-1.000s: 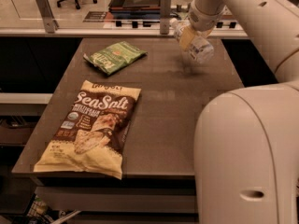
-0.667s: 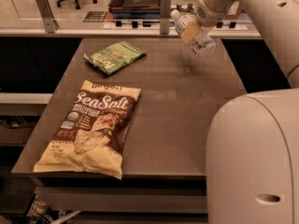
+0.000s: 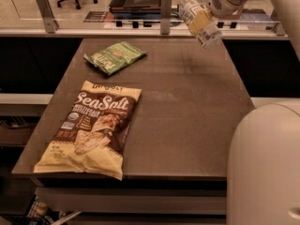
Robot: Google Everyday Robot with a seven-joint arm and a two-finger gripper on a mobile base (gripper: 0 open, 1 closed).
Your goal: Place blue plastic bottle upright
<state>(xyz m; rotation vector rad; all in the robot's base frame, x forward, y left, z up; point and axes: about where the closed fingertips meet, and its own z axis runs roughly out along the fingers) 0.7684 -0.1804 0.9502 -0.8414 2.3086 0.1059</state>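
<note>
Gripper [image 3: 203, 25]: hanging at the upper right, over the far right part of the table [image 3: 187, 107], its tan fingers pinching the blue plastic bottle [image 3: 189, 9] across the body.

Blue plastic bottle: riding in the air, clear of the tabletop and tilting, with its white cap pointing up and to the left.

Change from a second ago: gripper and bottle are now sitting higher and crossing the line of the table's far edge.

Green bag [image 3: 115, 56]: lying flat near the far left edge, not having moved.

Sea Salt chip bag [image 3: 91, 125]: lying flat at the near left, its lower end reaching the near edge, not having moved.

Open room: bare tabletop is running through the centre and the whole right half, from far edge to near edge.

Robot body [image 3: 265, 168]: covering the near right corner.
</note>
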